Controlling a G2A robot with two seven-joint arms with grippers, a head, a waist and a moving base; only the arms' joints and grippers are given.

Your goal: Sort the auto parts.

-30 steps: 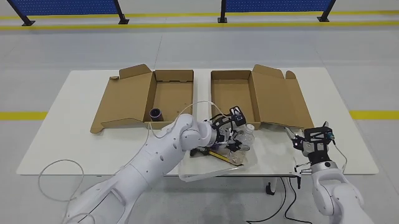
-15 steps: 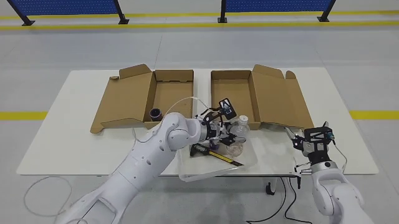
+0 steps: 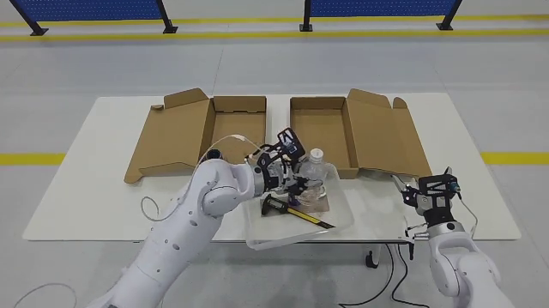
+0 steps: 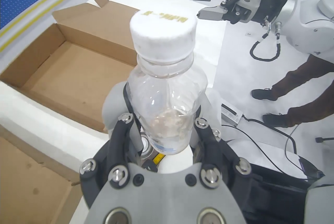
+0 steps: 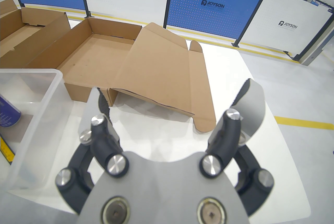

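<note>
A clear plastic bottle (image 3: 316, 171) with a white cap is held in my left gripper (image 3: 298, 181), which is shut on its body over the far side of the clear plastic bin (image 3: 341, 220). In the left wrist view the bottle (image 4: 164, 73) stands up between the fingers (image 4: 122, 131), with an open cardboard box (image 4: 65, 73) beyond it. A black and yellow part (image 3: 296, 212) lies in the bin. My right gripper (image 3: 429, 193) hovers open near the table's front right corner, its spread fingers (image 5: 250, 99) holding nothing.
Two open cardboard boxes sit at the back: the left box (image 3: 237, 133) has a dark cylinder (image 3: 214, 155) in its near corner, and the right box (image 3: 319, 129) has its lid folded out. A blue can (image 5: 7, 112) lies in the bin (image 5: 36, 105).
My left arm has carried the bottle from the bin's right side leftward and toward the boxes, tipping it more upright. The right arm has not moved.
</note>
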